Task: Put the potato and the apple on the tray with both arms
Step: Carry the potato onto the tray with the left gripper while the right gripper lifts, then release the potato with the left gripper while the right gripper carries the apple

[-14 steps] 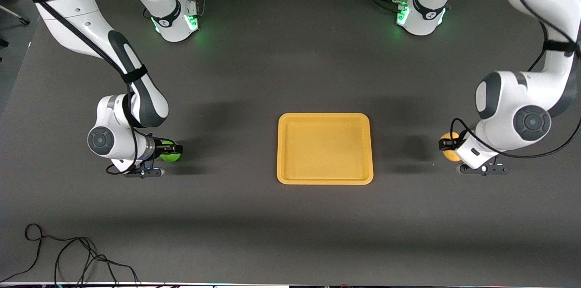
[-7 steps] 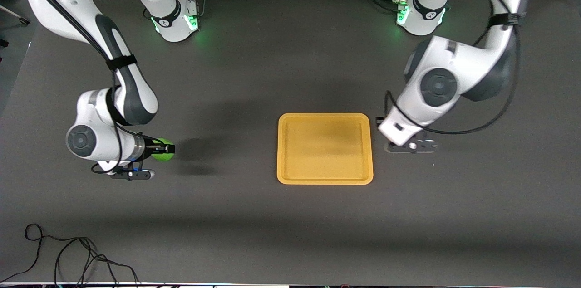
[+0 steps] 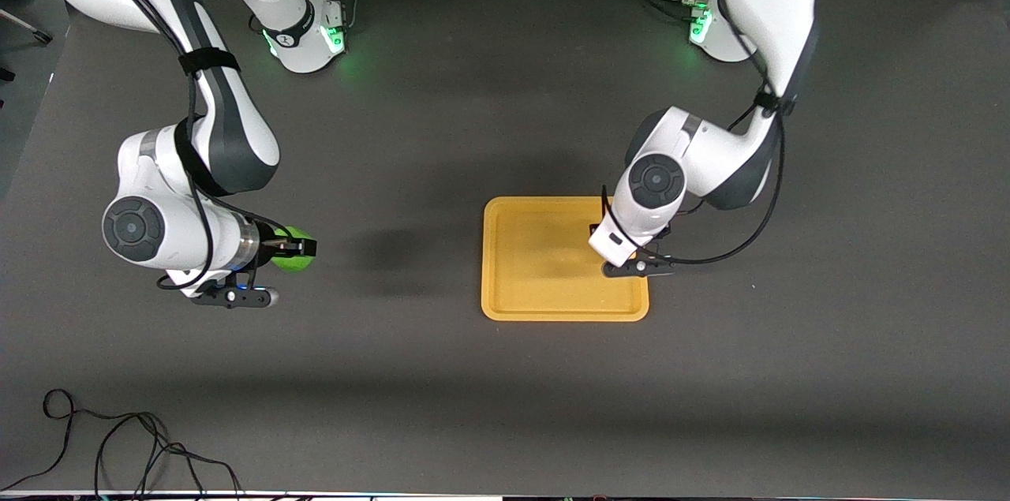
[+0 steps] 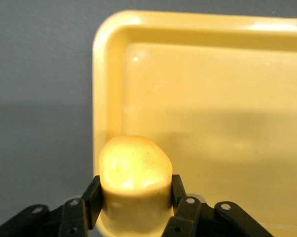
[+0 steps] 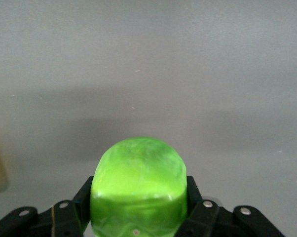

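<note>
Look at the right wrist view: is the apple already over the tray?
No: the apple, held in the right gripper, hangs over bare table.

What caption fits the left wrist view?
Left gripper holds the potato over the tray edge.

Left gripper (image 4: 133, 197) carried potato (image 4: 134, 173) over tray (image 3: 505, 304)

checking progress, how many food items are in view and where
2: the potato in the left pincer over the tray; the apple in the right pincer over the table.
</note>
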Tool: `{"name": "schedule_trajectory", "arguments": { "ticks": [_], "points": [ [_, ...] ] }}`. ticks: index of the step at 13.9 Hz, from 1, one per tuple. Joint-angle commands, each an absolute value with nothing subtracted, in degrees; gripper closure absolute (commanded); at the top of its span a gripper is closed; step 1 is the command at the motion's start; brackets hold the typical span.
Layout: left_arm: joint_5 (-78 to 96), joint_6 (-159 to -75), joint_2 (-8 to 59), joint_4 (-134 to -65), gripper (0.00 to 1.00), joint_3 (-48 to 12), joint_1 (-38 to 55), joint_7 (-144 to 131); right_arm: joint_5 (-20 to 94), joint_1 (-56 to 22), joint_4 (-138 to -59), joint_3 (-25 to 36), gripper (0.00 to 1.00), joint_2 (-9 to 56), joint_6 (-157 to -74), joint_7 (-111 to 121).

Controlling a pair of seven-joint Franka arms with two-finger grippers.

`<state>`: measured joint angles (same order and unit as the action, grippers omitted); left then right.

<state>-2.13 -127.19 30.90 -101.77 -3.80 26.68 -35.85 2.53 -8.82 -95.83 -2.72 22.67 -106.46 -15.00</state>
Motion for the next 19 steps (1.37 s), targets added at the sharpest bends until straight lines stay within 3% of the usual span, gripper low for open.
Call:
{"name": "schedule_trajectory", "arguments": {
  "ticks": [1, 3, 4, 6, 10, 14, 19],
  "points": [
    [-2.2, -127.26, 33.13, -100.02, 0.69, -2.72, 28.47, -37.79, 3.87, -9.31, -94.48, -2.37, 0.61, 23.55, -104.94, -16.43],
    [-2.28, -128.84, 34.1, -100.02, 0.64, -2.72, 28.56, -37.88, 3.87, -10.02, -94.4, -2.37, 0.61, 23.47, -104.59, -18.01],
    [-2.29, -128.85, 34.28, -100.02, 0.52, -2.64, 28.56, -37.79, 3.87, -10.02, -94.22, -2.37, 0.61, 23.47, -104.24, -18.1],
    [-2.64, -128.85, 34.45, -100.02, 0.0, -2.64, 28.39, -36.83, 4.04, -10.02, -93.87, -2.55, 0.61, 23.03, -104.15, -18.72],
    [-2.64, -124.3, 29.03, -100.02, 0.0, -2.55, 26.64, -36.65, 7.03, -12.91, -90.8, -3.52, 0.61, 23.73, -104.24, -25.81],
    [0.95, -109.54, 13.48, -100.2, 0.0, -2.55, 18.83, -24.28, 12.38, -22.21, -82.73, -3.52, 0.61, 27.67, -105.64, -36.81],
    [1.41, -98.55, 0.64, -100.46, 0.0, -2.11, 6.79, -7.69, 11.43, -34.44, -70.77, -2.99, 0.61, 41.02, -115.2, -49.47]
  ]
}}
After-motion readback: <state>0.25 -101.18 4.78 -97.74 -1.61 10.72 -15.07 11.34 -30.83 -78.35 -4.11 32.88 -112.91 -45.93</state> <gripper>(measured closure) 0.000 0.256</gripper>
